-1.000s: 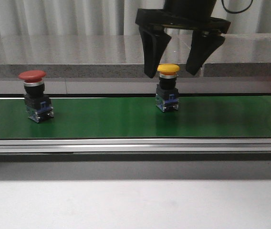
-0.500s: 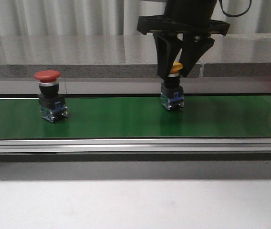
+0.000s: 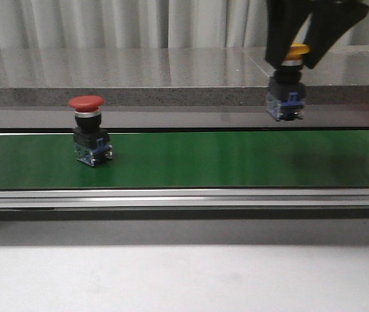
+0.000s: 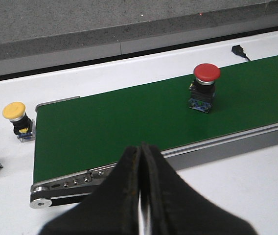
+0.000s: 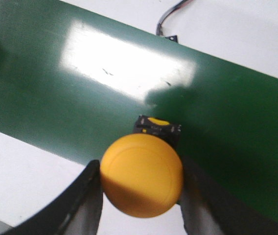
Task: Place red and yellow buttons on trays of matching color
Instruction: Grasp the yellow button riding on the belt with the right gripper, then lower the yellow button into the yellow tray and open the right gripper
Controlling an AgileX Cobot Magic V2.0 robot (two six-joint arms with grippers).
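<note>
Right gripper (image 3: pixel 297 55): clamped on the yellow push button (image 3: pixel 287 84), one finger on each side of its yellow cap; in the right wrist view the cap (image 5: pixel 141 182) sits squarely between the two dark fingers (image 5: pixel 86 198).
Yellow push button: held upright in the air, lifted clear of the green conveyor belt (image 3: pixel 236 159), above the belt's far edge toward its right end.
Red push button (image 3: pixel 90 130): standing upright on the belt, left of the middle, well apart from the right gripper.
Left gripper (image 4: pixel 141 196): fingers pressed together with nothing between them, hovering off the belt's near edge.
Second yellow push button (image 4: pixel 17 120): on the white table (image 4: pixel 246 196), just past the belt's end.
</note>
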